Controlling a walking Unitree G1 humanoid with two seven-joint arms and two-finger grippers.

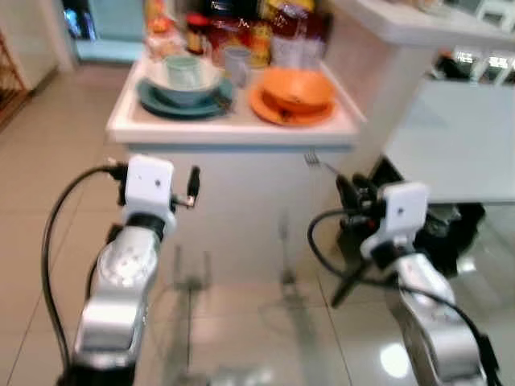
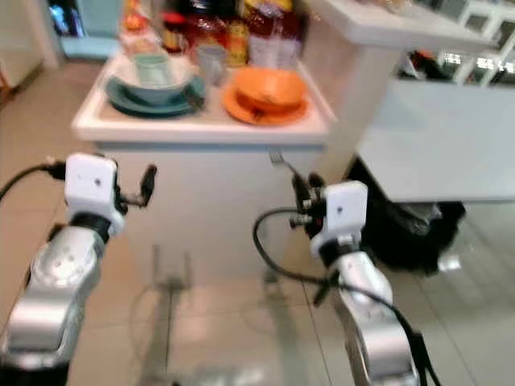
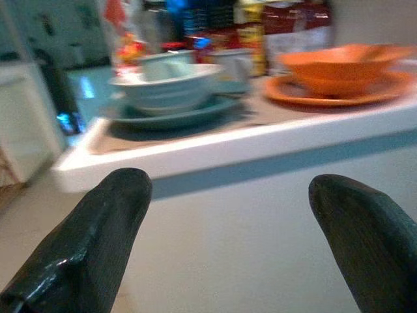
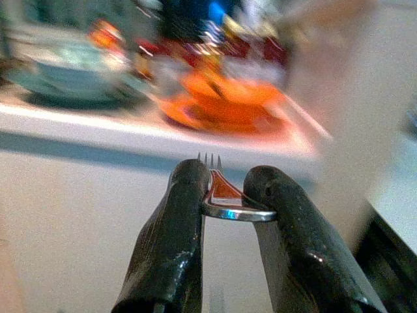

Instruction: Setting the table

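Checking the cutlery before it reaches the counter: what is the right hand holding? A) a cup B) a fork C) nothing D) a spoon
B: the right hand is shut on a fork, whose tines stick up between the two black fingers, short of the white counter.

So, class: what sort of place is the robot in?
Probably a home kitchen: a white counter holds an orange bowl on a plate, jars stand behind, and the right gripper holds a fork.

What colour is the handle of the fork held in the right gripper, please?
Silver metal; the fork shows best in the right wrist view, clamped in the right gripper.
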